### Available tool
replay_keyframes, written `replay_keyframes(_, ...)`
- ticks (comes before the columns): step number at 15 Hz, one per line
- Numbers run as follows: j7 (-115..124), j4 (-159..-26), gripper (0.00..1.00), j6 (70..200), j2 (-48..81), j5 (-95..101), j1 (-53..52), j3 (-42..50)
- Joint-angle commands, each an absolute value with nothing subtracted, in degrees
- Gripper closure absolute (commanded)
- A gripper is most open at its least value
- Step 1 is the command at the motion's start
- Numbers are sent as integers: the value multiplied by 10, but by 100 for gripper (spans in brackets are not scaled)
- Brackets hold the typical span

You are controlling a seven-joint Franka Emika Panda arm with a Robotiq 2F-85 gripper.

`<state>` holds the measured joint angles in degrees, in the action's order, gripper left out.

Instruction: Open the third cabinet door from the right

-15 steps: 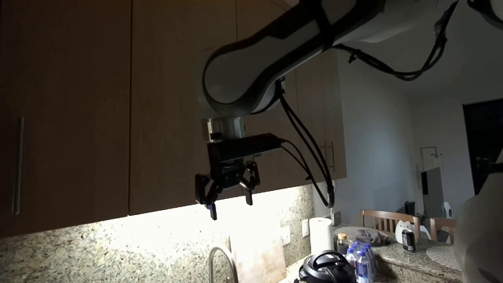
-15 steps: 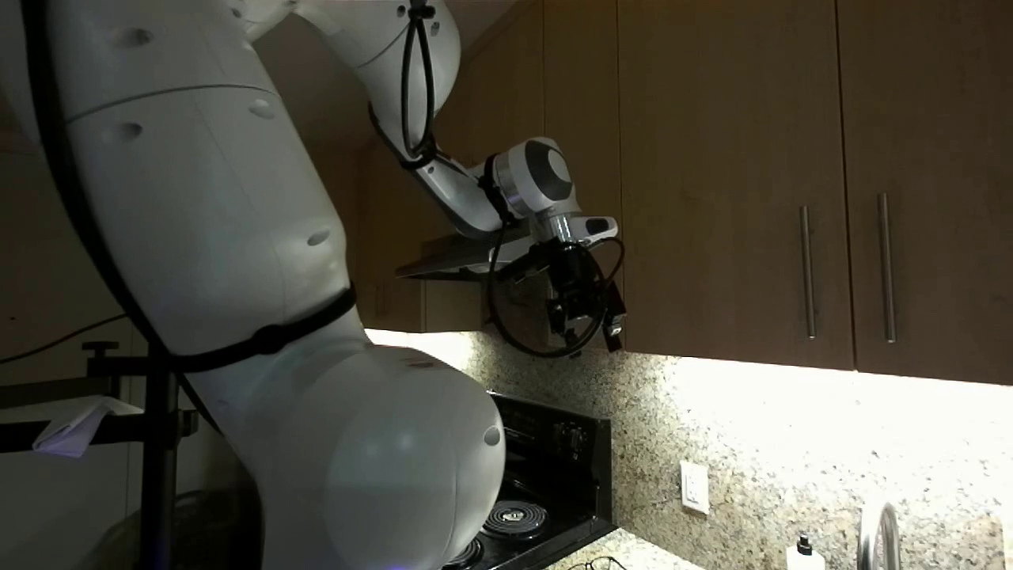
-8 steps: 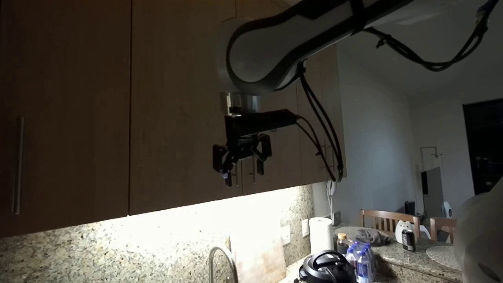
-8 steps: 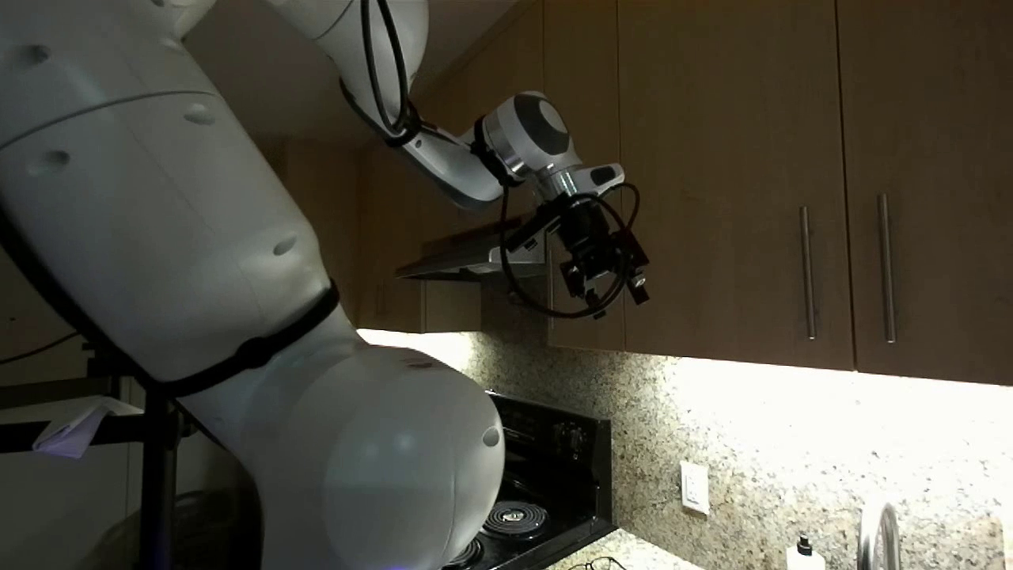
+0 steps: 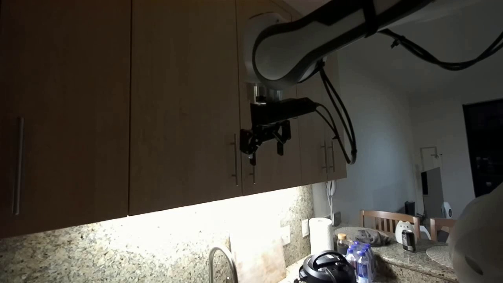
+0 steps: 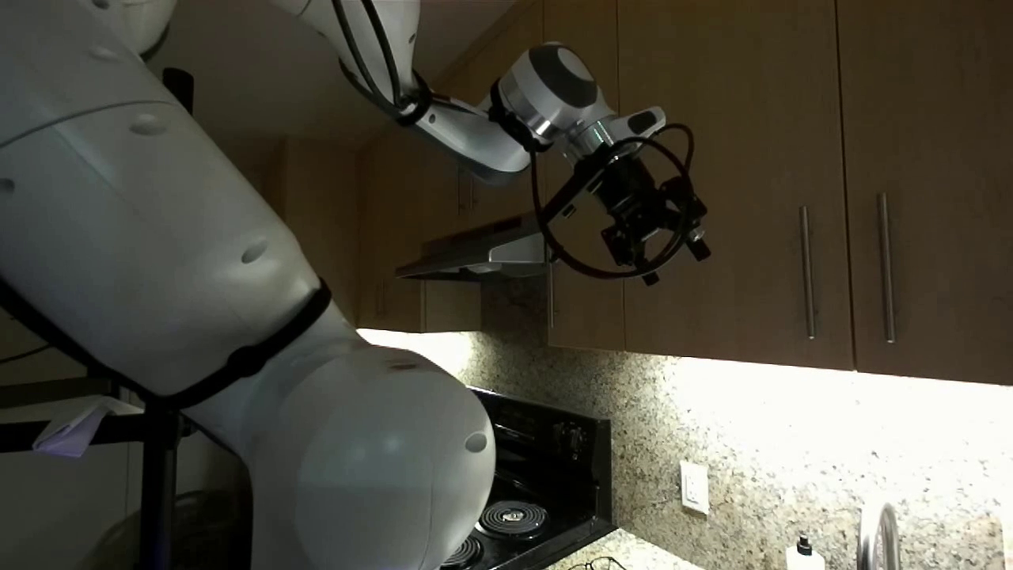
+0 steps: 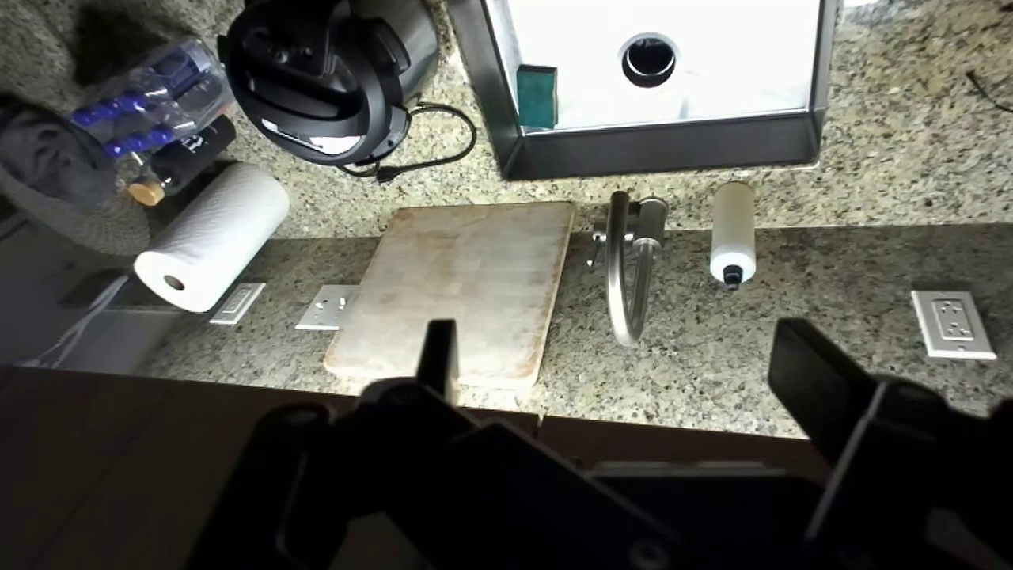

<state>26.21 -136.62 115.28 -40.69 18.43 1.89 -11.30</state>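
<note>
The third cabinet door from the right is a flat brown wood panel and looks closed. Its thin metal bar handle stands near the lower edge, its upper part hidden behind my gripper in that exterior view. The same door and handle show at the right of an exterior view. My gripper points down, open, with nothing between its fingers. In an exterior view the gripper hangs left of the handle, apart from it. In the wrist view the gripper is wide open; a strip of the door shows below the backsplash.
The wider neighbouring door has its own bar handle close beside. A range hood and stove stand to one side. A faucet, cutting board and black cooker are below.
My gripper has moved up and to the right in both exterior views, uncovering the neighbouring door's handle in one of them. It has stayed open. The cabinet doors have not moved.
</note>
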Motion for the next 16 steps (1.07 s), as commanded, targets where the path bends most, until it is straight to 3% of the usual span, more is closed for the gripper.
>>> replay_keyframes(1,258,-1365,0,1153,-409,180,27,-118)
replay_keyframes(8,299,-1371,0,1167,-402,187,34,-145)
replay_keyframes(16,448,-1303,0,1220,-311,230,105,-173)
